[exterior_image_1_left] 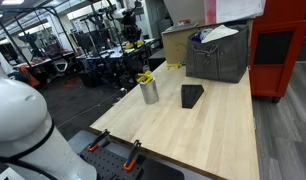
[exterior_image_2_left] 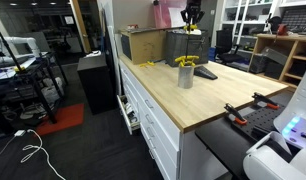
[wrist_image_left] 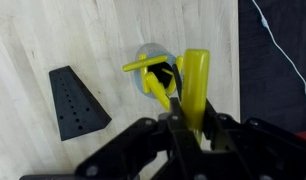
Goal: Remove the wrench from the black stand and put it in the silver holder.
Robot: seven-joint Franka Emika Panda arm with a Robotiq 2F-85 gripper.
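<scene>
In the wrist view my gripper [wrist_image_left: 190,115] is shut on the yellow wrench [wrist_image_left: 196,75], which hangs above the table. Its lower end sits over the right edge of the silver holder [wrist_image_left: 150,48]. The holder stands upright and has other yellow tools [wrist_image_left: 143,66] in it. The black stand [wrist_image_left: 75,102] lies to its left with nothing in it. In both exterior views the holder [exterior_image_1_left: 149,93] [exterior_image_2_left: 185,77] and the stand [exterior_image_1_left: 192,95] [exterior_image_2_left: 205,73] sit mid-table. The gripper [exterior_image_2_left: 193,15] is high above them.
A large dark grey bin [exterior_image_1_left: 218,55] [exterior_image_2_left: 188,45] and a cardboard box [exterior_image_1_left: 178,42] [exterior_image_2_left: 143,45] stand at the far end of the wooden table [exterior_image_1_left: 213,130]. Another small yellow item [exterior_image_2_left: 145,65] lies near the box. Clamps [exterior_image_1_left: 133,150] grip the table edge.
</scene>
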